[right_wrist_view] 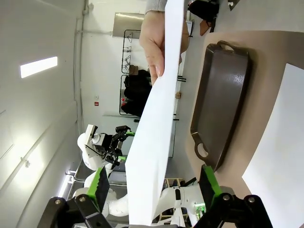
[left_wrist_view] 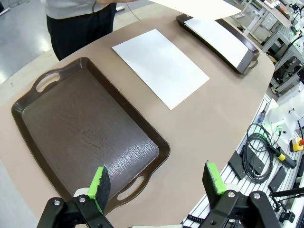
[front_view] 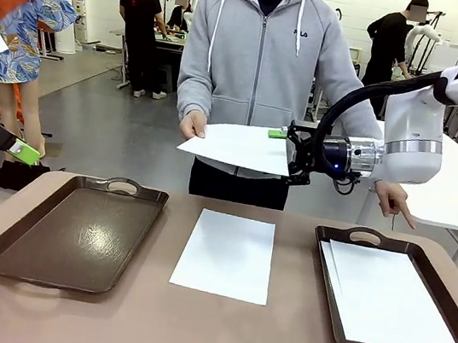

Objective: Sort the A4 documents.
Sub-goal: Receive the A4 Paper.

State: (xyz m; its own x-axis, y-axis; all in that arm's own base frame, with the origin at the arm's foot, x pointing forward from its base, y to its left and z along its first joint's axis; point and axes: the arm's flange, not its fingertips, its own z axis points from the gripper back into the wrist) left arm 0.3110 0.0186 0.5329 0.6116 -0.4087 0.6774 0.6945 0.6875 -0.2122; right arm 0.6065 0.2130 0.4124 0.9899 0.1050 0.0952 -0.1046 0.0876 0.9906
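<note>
A person's hand [front_view: 193, 123] holds a white A4 document [front_view: 237, 145] level above the table's far edge. My right gripper [front_view: 287, 156] is at that sheet's right edge. Its jaws stand apart, one above and one below the paper. In the right wrist view the sheet [right_wrist_view: 156, 133] runs edge-on between the spread fingers of the right gripper [right_wrist_view: 154, 185], touching neither pad. Another A4 document [front_view: 227, 253] lies flat at the table's middle. More sheets [front_view: 391, 299] lie in the right tray [front_view: 348, 237]. My left gripper [left_wrist_view: 156, 179] hangs open off the table's left edge, beside the left tray [left_wrist_view: 85, 128].
The left tray [front_view: 73, 234] is dark brown with handles and holds nothing. The person stands at the far side, and their other hand [front_view: 397, 201] points down toward the right tray. My left gripper [front_view: 23, 152] sits off the table's left edge. Cables and gear [left_wrist_view: 266, 156] lie beyond the table rim.
</note>
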